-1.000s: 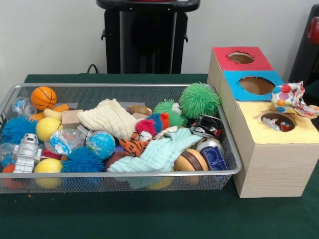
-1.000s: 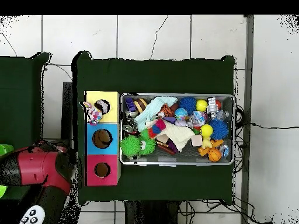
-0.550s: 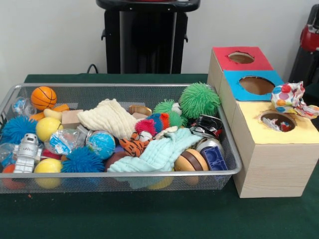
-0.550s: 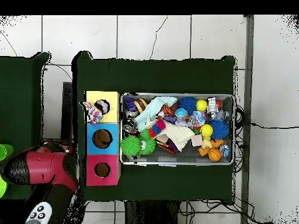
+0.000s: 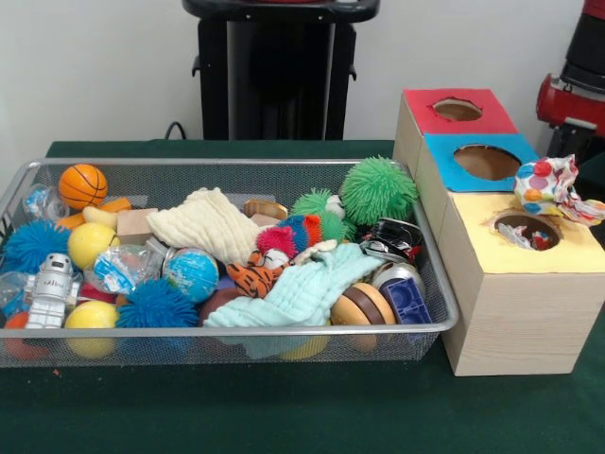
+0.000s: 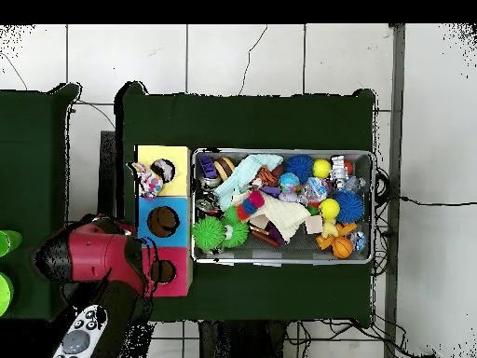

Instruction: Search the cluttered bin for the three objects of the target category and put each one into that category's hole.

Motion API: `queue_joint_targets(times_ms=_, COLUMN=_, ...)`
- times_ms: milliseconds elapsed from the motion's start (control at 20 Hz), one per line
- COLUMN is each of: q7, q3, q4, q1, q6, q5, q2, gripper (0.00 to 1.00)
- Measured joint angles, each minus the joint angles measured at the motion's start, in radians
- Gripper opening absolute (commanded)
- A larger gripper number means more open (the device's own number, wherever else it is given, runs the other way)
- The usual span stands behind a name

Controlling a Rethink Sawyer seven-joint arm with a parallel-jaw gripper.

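Arm [image 6: 98, 261] sits over the red end of the box [image 6: 164, 220] in the overhead view; in the front view only a red-black part shows at the right edge. Gripper itself not visible in either view, so jaw state can't be told. Crumpled spotted wrapper [image 5: 550, 186] rests on the yellow top beside the yellow hole [image 5: 527, 228]. Bin [image 5: 227, 331] is full: balls, cloths, cans, green spiky ball [image 5: 377, 189] at its box end.
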Motion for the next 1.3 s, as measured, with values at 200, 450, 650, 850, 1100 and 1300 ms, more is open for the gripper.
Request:
queue_joint_targets(times_ms=200, q7=0.000, q3=-0.006, q4=-0.007, q1=-0.023, q6=0.001, q5=-0.006, q2=-0.003, gripper=0.00)
queue_joint_targets(times_ms=450, q7=0.000, q3=-0.010, q4=-0.039, q1=-0.039, q6=0.055, q5=-0.017, q2=-0.017, gripper=0.00)
queue_joint_targets(times_ms=650, q7=0.000, q3=-0.021, q4=-0.079, q1=-0.059, q6=0.113, q5=-0.032, q2=-0.030, gripper=0.00)
queue_joint_targets(times_ms=850, q7=0.000, q3=-0.046, q4=-0.120, q1=-0.091, q6=0.163, q5=-0.055, q2=-0.049, gripper=0.00)
queue_joint_targets(times_ms=1100, q7=0.000, q3=-0.078, q4=-0.158, q1=-0.139, q6=0.176, q5=-0.088, q2=-0.077, gripper=0.00)
queue_joint_targets(times_ms=1300, q7=0.000, q3=-0.074, q4=-0.157, q1=-0.168, q6=0.167, q5=-0.100, q2=-0.083, gripper=0.00)
